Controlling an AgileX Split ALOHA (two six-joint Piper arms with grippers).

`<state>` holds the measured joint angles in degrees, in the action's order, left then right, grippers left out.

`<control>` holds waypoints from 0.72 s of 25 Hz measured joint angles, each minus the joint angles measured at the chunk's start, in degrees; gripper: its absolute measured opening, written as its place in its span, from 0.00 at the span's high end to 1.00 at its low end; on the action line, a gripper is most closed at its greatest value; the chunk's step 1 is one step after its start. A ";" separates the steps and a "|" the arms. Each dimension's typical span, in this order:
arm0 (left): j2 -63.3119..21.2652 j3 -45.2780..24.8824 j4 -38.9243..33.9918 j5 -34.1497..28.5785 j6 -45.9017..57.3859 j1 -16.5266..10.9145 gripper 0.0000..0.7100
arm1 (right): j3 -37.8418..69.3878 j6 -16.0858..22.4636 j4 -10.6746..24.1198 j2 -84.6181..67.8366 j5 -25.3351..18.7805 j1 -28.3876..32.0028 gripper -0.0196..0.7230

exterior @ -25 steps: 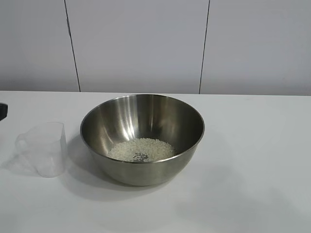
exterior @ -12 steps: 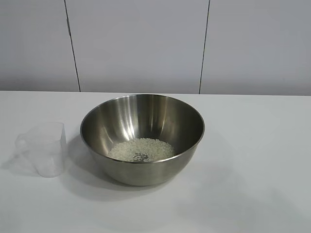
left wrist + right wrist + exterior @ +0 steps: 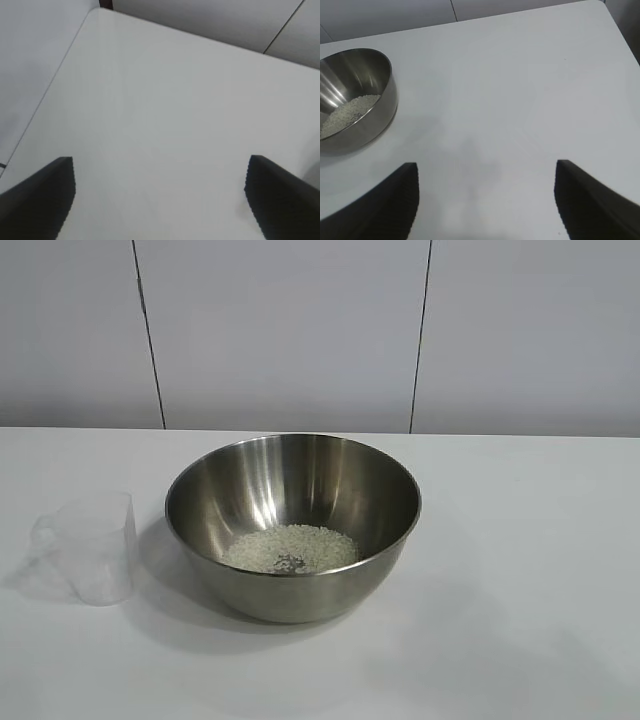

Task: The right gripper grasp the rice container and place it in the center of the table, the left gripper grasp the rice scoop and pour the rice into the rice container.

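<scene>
Rice scoop upright on the table, just left of the rice container; rice inside. Left gripper spread wide, empty, over bare table. Right gripper parted, empty, container to its left.

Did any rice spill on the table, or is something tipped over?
Nothing stands out. The rice lies in a heap inside the steel bowl, which sits upright on the white table. The clear measuring cup stands upright and empty beside it, apart from it. No stray grains show on the table.
</scene>
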<state>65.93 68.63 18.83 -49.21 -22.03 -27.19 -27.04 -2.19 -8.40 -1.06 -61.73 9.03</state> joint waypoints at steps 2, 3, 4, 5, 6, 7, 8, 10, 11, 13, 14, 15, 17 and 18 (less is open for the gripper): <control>-4.65 0.04 0.00 0.34 0.00 2.16 0.06 | 0.00 0.00 0.00 0.00 0.00 0.00 0.28; -6.57 0.04 -0.05 0.71 0.00 4.00 0.06 | 0.00 0.00 0.00 0.00 0.00 0.00 0.28; -8.85 -0.11 -0.24 1.19 0.00 6.26 0.06 | 0.00 0.00 0.00 0.00 0.00 0.00 0.28; -11.15 -0.61 -0.70 1.60 0.00 8.37 0.06 | 0.00 0.00 0.00 0.00 0.00 0.00 0.28; -13.56 -1.46 -1.27 2.02 0.00 11.00 0.06 | 0.00 0.00 0.00 0.00 0.00 0.00 0.28; -15.67 -2.66 -2.06 2.63 0.00 13.46 0.06 | 0.00 0.00 0.00 0.00 0.00 0.00 0.28; -18.40 -3.79 -3.19 3.06 0.17 15.17 0.06 | 0.00 0.00 0.00 0.00 0.00 0.00 0.28; -24.01 -7.00 -5.92 3.73 0.78 17.58 0.06 | 0.00 0.00 0.00 0.00 0.00 0.00 0.28; -27.30 -8.37 -7.13 3.89 1.15 17.97 0.06 | 0.00 0.00 0.00 0.00 0.00 0.00 0.28; -33.71 -11.35 -9.95 4.11 3.44 18.19 0.06 | 0.00 0.00 0.00 0.00 0.00 0.00 0.28; -36.05 -12.75 -11.35 4.16 5.12 18.20 0.06 | 0.00 0.00 0.00 0.00 0.00 0.00 0.28; -38.44 -13.86 -12.79 4.37 7.18 18.32 0.06 | 0.00 0.00 0.00 0.00 0.00 0.00 0.28; -41.74 -16.19 -15.91 5.27 11.78 19.17 0.06 | 0.00 0.00 0.00 0.00 0.00 0.00 0.28; -43.21 -17.36 -17.47 5.62 14.11 20.06 0.06 | 0.00 0.00 0.00 0.00 0.00 0.00 0.28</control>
<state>22.72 51.27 1.37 -43.59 -7.92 -7.13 -27.04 -2.19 -8.40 -1.06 -61.73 9.03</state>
